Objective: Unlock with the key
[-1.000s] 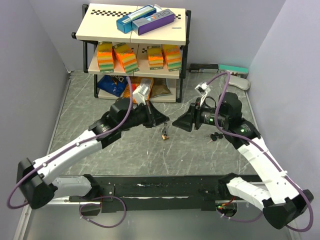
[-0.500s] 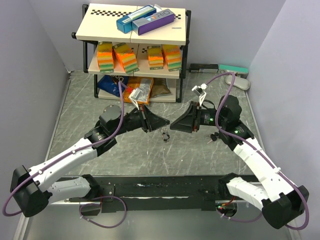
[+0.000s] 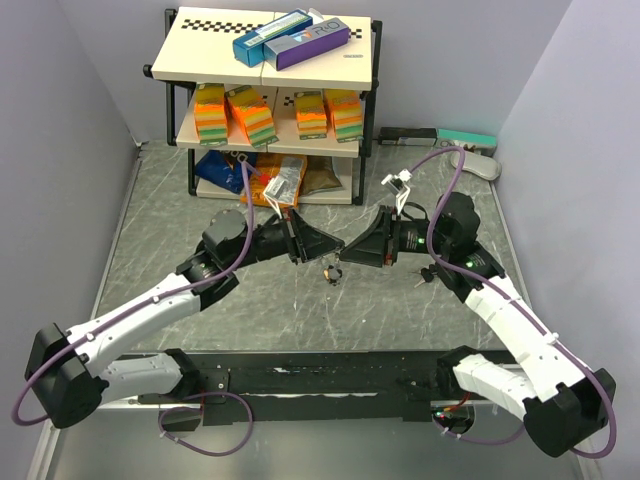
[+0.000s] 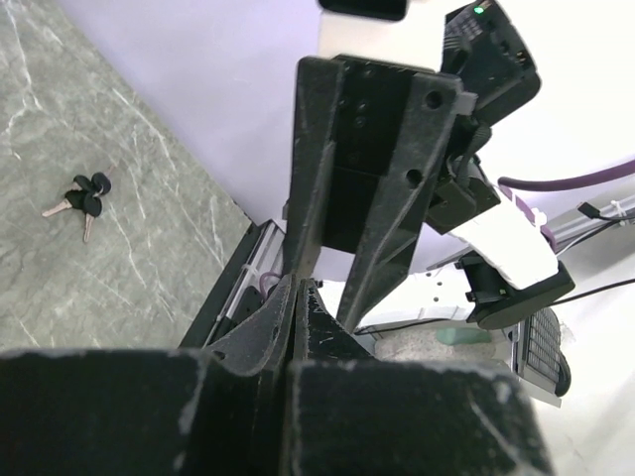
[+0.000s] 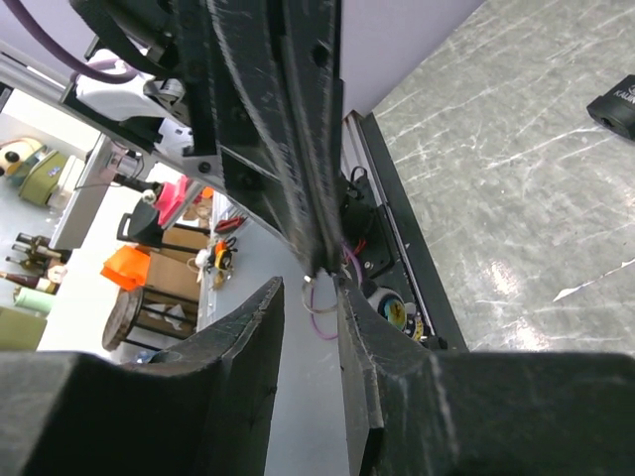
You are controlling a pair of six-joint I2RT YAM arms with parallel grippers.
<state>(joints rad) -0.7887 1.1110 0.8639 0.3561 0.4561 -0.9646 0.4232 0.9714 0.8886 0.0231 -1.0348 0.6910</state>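
- The left gripper has its jaws pressed together, with nothing visible between them.
- The right gripper faces it tip to tip over the middle of the table, its jaws a narrow gap apart.
- The small lock sits just below the two tips in the top view; whether either gripper touches it cannot be told.
- The bunch of keys lies flat on the table beside the right arm, apart from the lock.
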